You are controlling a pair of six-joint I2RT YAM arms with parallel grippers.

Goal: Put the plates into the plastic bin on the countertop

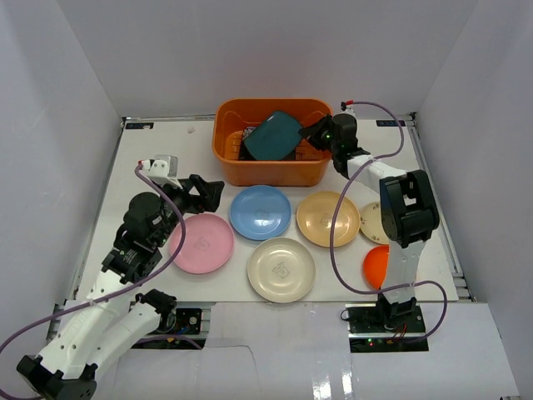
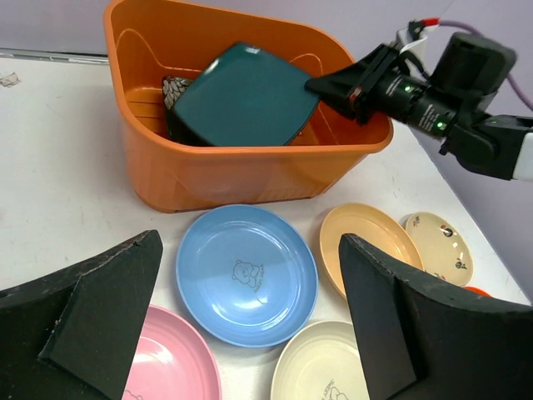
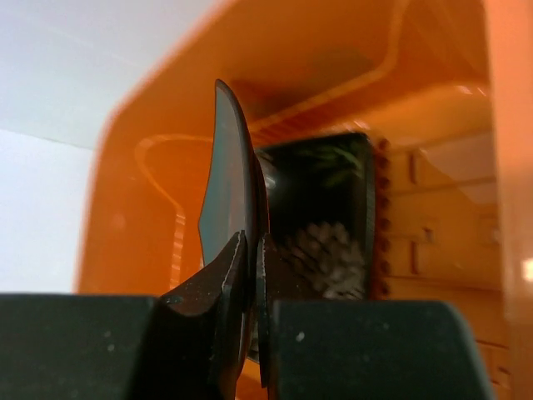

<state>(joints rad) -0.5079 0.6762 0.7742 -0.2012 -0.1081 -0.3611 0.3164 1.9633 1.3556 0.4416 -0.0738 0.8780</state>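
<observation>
1. Clamped by its rim in right tool [image 1: 315,133]: dark teal plate [image 1: 275,137], tilted inside orange bin [image 1: 271,175], upper centre.
2. Likely light, stiff, slick; rim pinch suits.
3. Left tool [image 1: 204,193] gaping empty, left of centre.

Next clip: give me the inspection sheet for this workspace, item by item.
Surface: white countertop, no spills seen.
Job's things: orange bin at the rear; dark teal plate tilted inside it; pink plate, light blue plate, cream plate, tan plate, small beige plate and orange plate lying in front.
Clutter: dark patterned item in the bin, behind the teal plate.
Pincers: right pincer shut on the dark teal plate's edge; left pincer open, empty, near the pink plate.
Cables: a purple cable loops off each arm.
Surroundings: white walls on three sides.
</observation>
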